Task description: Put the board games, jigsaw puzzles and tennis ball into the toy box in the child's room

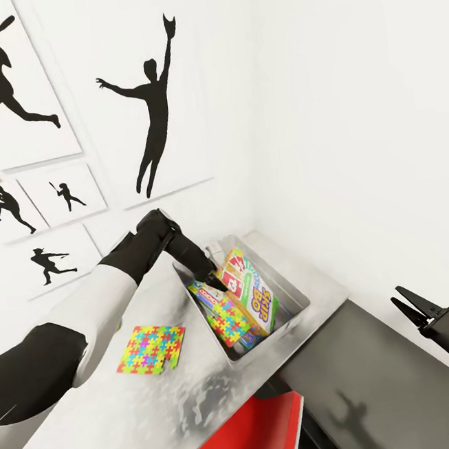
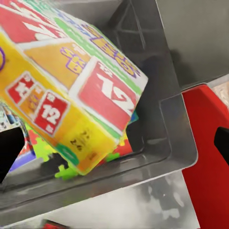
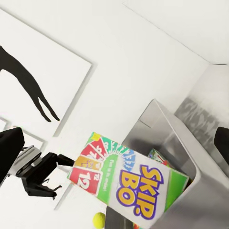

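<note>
The left gripper hung inside the toy box, at the upper end of the Skip-Bo box; whether its fingers gripped that box or had let go could not be told. The Skip-Bo box leaned on edge, its long axis running down and away from the gripper. One puzzle lay on the table beside the left forearm, nearer that arm. The right gripper hung empty, fingers parted, well apart.
</note>
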{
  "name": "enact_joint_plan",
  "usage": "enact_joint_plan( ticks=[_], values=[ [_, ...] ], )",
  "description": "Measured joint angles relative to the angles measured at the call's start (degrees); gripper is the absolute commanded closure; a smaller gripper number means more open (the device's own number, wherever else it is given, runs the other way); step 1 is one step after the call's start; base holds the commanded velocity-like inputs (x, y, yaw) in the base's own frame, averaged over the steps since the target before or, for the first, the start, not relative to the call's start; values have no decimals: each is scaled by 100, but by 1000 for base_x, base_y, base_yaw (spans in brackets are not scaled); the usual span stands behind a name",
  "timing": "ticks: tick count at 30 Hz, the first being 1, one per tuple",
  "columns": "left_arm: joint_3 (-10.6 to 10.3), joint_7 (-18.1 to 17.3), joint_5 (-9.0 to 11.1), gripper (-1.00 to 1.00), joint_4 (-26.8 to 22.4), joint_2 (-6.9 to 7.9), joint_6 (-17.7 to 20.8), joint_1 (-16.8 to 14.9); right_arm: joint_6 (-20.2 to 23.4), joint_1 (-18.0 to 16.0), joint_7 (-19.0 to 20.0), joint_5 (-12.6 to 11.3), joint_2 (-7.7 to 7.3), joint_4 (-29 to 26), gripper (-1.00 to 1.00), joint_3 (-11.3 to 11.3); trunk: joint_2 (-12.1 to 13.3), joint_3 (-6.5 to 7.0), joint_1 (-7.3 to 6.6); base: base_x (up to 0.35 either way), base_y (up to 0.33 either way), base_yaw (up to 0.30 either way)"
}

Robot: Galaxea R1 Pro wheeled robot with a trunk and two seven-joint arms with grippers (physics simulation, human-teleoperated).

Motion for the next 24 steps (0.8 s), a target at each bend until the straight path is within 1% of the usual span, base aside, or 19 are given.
enact_joint_plan(
  ticks=[1, 3, 7, 8, 10, 12, 13, 14, 15, 16, 17, 19, 20, 22, 23, 24],
  values=[
    [3, 187, -3, -100, -10, 55, 21, -3, 0, 0, 0, 0, 0, 0, -100, 0, 0, 0, 0, 0, 0, 0],
    [7, 352, -5, -100, -53, 172, 46, -44, 1, 0, 0, 0, 0, 0, -100, -1, 0, 0, 0, 0, 0, 0],
    [63, 430, -20, -100, -438, 649, 216, -157, 1, 0, 1, 1, 0, 0, -100, -3, -1, 0, 0, 0, 0, 0],
    [163, 428, -16, -100, -666, 850, 338, -175, 1, 0, 1, 1, 0, 0, -100, -4, -1, 1, 0, 0, 0, 0],
    [424, 410, -9, -100, -1005, 1117, 499, -188, -1, 0, 1, 1, 0, 0, -100, -4, -1, 1, 0, 0, 0, 0],
    [784, 394, -5, -100, -1321, 1341, 626, -192, 0, 0, 1, 1, 0, 0, -100, -2, -1, 1, -1, 0, 0, 0],
    [1075, 380, -2, -100, -1535, 1484, 759, -194, 0, 0, 1, 1, 0, 0, -100, -1, -1, 1, -1, 0, 0, 0],
    [1270, 372, 2, -100, -1662, 1579, 879, -195, 1, 0, 1, 1, 0, 0, -100, -1, -1, 1, -1, 0, 0, 0],
    [1527, 342, 19, -100, -1790, 1716, 1057, -195, 1, 0, 1, 1, 0, 0, -100, 2, -1, 1, 0, 0, 0, 0],
    [1695, 284, 50, -100, -1869, 1816, 1152, -195, 1, 0, 1, 1, 0, 0, -100, 3, -1, 0, -1, 0, 0, 0],
    [1907, 91, 76, -100, -1966, 1956, 1239, -195, 1, 0, 1, 1, 0, 0, -100, 3, -1, 1, 0, 0, 0, 0],
    [2119, -315, 62, -100, -2052, 2179, 1295, -172, 1, 0, 1, -2, 0, 0, -100, 0, 0, 0, 0, 0, 0, 0],
    [2205, -437, 82, -100, -2078, 2404, 1311, -128, 0, 0, 1, -1, 0, 0, -100, -1, 0, 0, 0, 0, 0, 0],
    [2275, -441, 122, -100, -2093, 2729, 1333, 46, 1, 0, 1, 0, 0, 0, -100, 1, 0, 0, 0, 0, 0, 0],
    [2371, -441, 195, -100, -2092, 2913, 1342, 267, 1, 0, 1, 4, 0, 0, -100, 3, 0, -1, 0, 0, 0, 0],
    [2489, -444, 303, -100, -2091, 3011, 1340, 482, 1, 0, 1, 6, 2, 0, -100, 4, 0, -1, 0, 0, 0, 0]
  ],
)
